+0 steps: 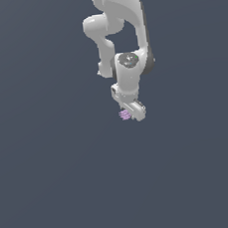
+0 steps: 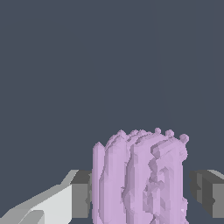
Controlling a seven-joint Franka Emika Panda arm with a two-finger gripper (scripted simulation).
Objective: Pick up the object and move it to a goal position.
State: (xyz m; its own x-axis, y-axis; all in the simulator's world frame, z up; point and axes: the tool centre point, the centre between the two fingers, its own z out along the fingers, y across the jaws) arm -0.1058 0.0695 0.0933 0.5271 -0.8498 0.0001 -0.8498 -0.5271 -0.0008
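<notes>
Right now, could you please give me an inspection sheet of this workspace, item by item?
Surface: plain dark grey-blue ground, no marks seen.
Job's things: pale purple ridged object sits between the claw's fingers; in the exterior view it shows at the claw's tip.
Goal position: no marker seen.
Clutter: nothing seen.
Grippers: claw has one finger on each side of the object; one finger touches it, a narrow gap shows at the other. Whether it has closed on the object, cannot tell.
Cables: nothing seen.
Surroundings: white arm reaches in from the exterior view's top; nothing else seen.
</notes>
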